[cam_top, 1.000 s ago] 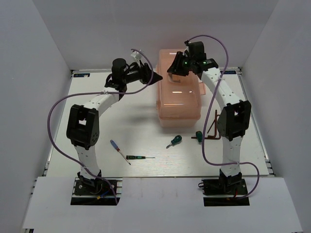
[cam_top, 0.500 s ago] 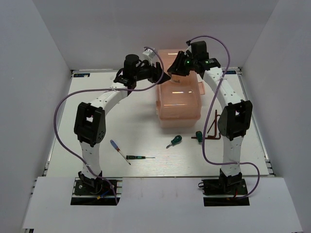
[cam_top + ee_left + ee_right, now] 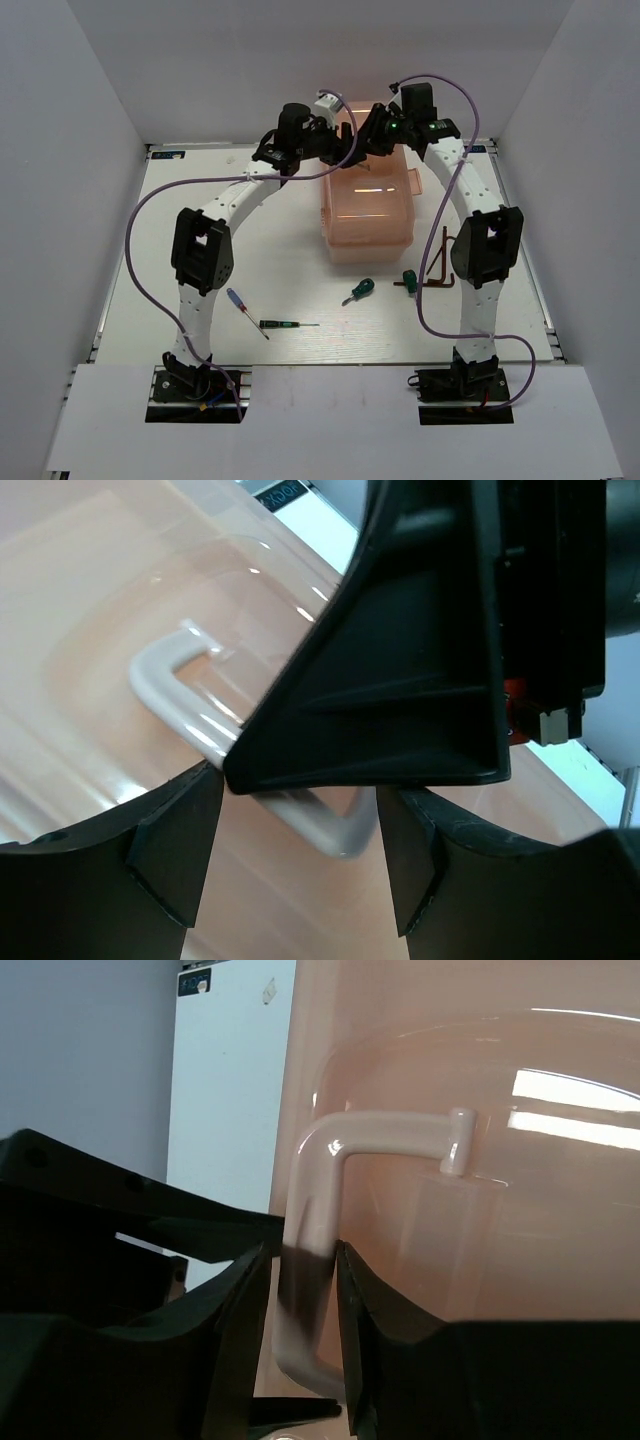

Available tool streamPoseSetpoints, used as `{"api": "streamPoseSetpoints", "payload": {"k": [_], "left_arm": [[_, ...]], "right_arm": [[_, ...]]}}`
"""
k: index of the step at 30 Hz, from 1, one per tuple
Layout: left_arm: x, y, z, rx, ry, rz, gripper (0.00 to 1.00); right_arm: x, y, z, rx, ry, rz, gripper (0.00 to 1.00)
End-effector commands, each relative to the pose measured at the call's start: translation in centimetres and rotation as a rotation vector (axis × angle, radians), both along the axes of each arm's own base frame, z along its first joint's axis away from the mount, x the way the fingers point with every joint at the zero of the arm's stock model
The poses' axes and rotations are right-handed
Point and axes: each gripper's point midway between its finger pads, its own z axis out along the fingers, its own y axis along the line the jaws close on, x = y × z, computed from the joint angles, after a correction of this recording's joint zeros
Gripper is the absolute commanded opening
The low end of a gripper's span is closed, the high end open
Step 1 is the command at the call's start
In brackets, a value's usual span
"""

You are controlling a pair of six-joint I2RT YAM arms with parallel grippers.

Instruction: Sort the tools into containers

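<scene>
Crowding over the lid handle (image 3: 390, 1132) of the shut toolbox (image 3: 368, 215), with right gripper (image 3: 298, 1260) seemingly clamping it and left gripper (image 3: 300, 780) gaping just beside, risking clashing together or hoisting the whole box, leaving tools (image 3: 359, 291) lying unsorted on the table (image 3: 270, 250).

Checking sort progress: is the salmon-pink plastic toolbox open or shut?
Shut: the lid sits flat on the salmon-pink plastic toolbox, no trays showing from above.

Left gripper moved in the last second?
Yes. The left gripper swung right, from left of the toolbox to over its far end, by the lid handle that the right gripper clamps.
</scene>
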Motion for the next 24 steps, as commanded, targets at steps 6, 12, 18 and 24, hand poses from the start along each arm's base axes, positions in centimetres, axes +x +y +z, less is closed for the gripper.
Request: {"api": "streamPoseSetpoints", "payload": {"k": [6, 12, 18, 24], "left_arm": [[-1.0, -1.0, -2.4, 0.058, 0.105, -0.002, 0.65], [-0.2, -1.2, -2.1, 0.036, 0.139, 0.075, 0.60], [1.8, -0.6, -2.5, 0.020, 0.188, 0.212, 0.62], [2.5, -0.7, -2.1, 0.024, 0.212, 0.237, 0.60]], "right_arm": [[-0.3, -0.7, 7.0, 0.083, -0.152, 0.031, 0.54], [-0.1, -7.5, 10.9, -0.228, -0.392, -0.106, 0.58], [0.0, -14.9, 7.9, -0.422, -0.405, -0.266, 0.60], [0.1, -18.3, 0.3, -0.408, -0.230, -0.206, 0.61]]}}
